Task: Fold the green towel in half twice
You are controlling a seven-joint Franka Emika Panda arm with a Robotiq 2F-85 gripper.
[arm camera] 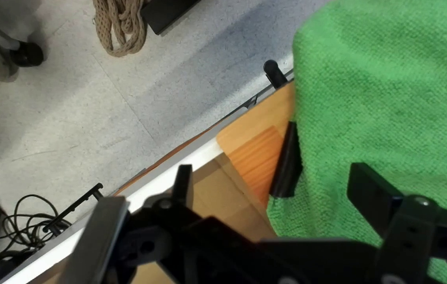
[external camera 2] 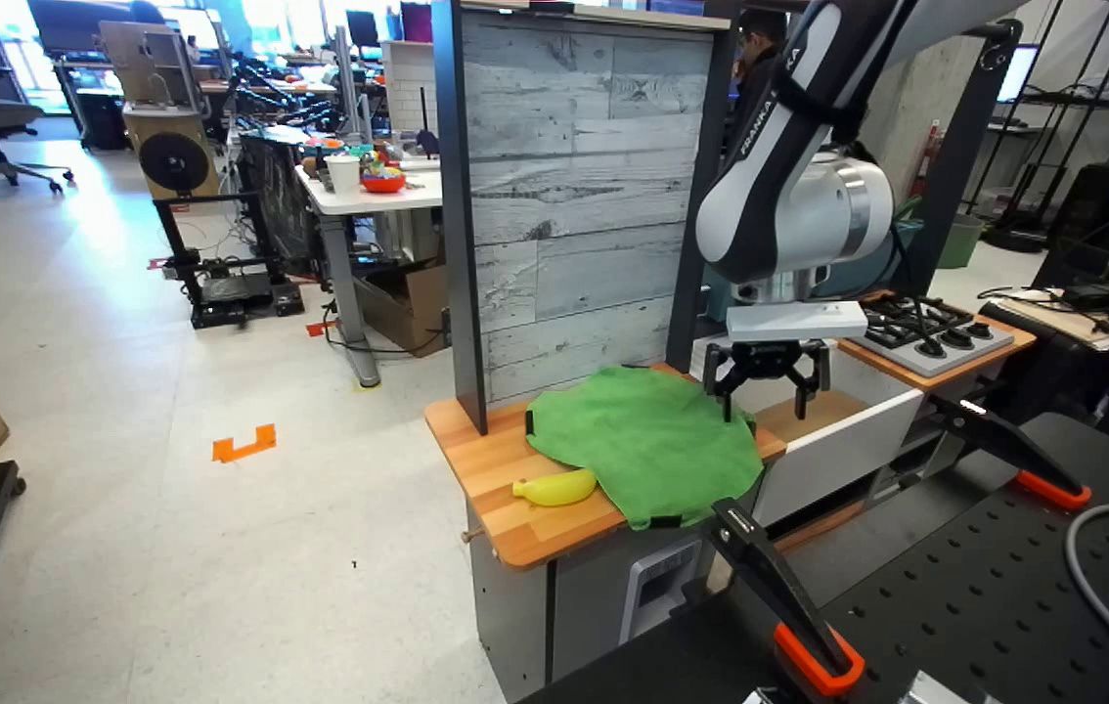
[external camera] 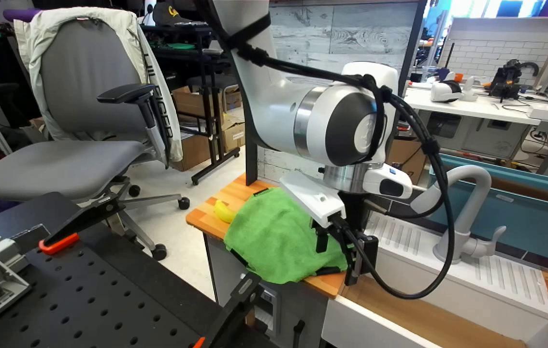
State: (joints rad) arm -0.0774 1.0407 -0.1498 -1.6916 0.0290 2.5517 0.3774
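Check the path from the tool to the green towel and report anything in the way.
Nothing visible stands between the open tool and the green towel. The yellow banana lies at the towel's edge on the side away from the tool, so it seems out of the way.

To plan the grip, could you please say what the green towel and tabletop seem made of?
The green towel: soft-looking, matte woven or knit fabric, perhaps microfibre, judging by its fine nubby texture. The tabletop: probably wood, smooth-finished, showing grain and differing strips; possibly laminate.
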